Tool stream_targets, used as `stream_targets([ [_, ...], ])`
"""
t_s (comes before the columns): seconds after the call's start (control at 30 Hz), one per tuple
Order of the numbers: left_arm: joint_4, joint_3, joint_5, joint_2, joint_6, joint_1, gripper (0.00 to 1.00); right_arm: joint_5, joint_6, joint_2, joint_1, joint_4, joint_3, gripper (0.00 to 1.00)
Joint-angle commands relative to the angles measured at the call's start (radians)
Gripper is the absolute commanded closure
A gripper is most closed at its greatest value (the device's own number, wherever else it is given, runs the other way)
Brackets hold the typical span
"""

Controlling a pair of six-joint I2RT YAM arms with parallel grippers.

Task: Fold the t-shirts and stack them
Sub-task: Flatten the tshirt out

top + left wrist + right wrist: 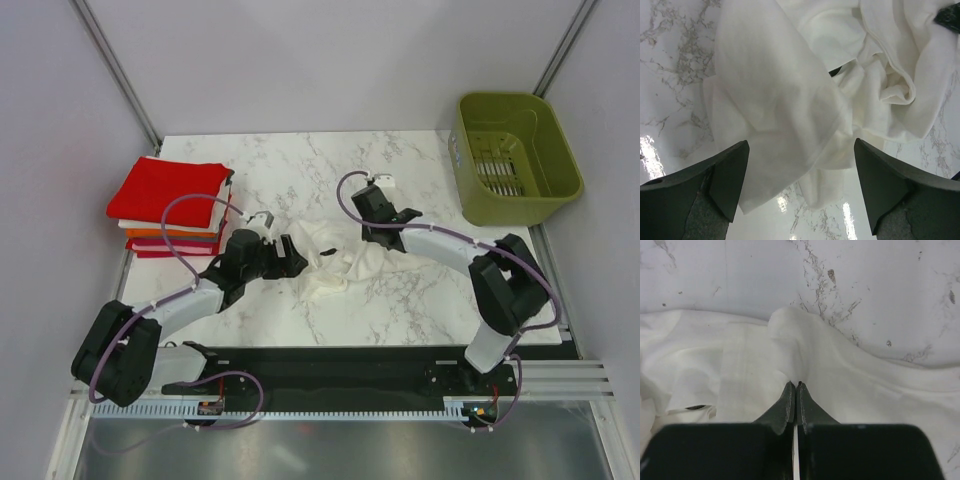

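T-shirt, white, crumpled, beneath released left hand, pinched in clenched right hand.

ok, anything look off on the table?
The white t-shirt lies crumpled and twisted in the middle of the table, unfolded, unlike the neat folded stack at its left edge. Nothing spilled or damaged shows.

A crumpled t-shirt is lying on the table, in the middle of the frame. A stack of folded t-shirts is sitting at the table's left edge, well apart from it. A basket is standing at the upper right corner. The left gripper is straddling the crumpled t-shirt's left side, and the right gripper is touching its upper right part.
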Motion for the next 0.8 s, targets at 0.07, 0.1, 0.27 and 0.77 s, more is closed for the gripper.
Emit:
stream_targets([
  [0.07, 0.033, 0.039, 0.025, 0.003, 0.055, -0.016, 0.07, 0.082, 0.032, -0.299, -0.009, 0.112, -0.187, 1.0],
  [0.1, 0.022, 0.042, 0.007, 0.006, 0.057, -0.021, 0.07, 0.092, 0.037, -0.376, -0.01, 0.124, -0.248, 1.0],
  [0.27, -0.004, 0.064, -0.01, 0.025, 0.062, -0.031, 0.07, 0.173, 0.127, -0.618, -0.026, 0.126, -0.452, 1.0],
  [0.77, -0.183, 0.203, -0.248, 0.163, 0.098, -0.154, 0.26, 0.245, 0.275, -1.146, -0.032, -0.024, -0.761, 0.99],
])
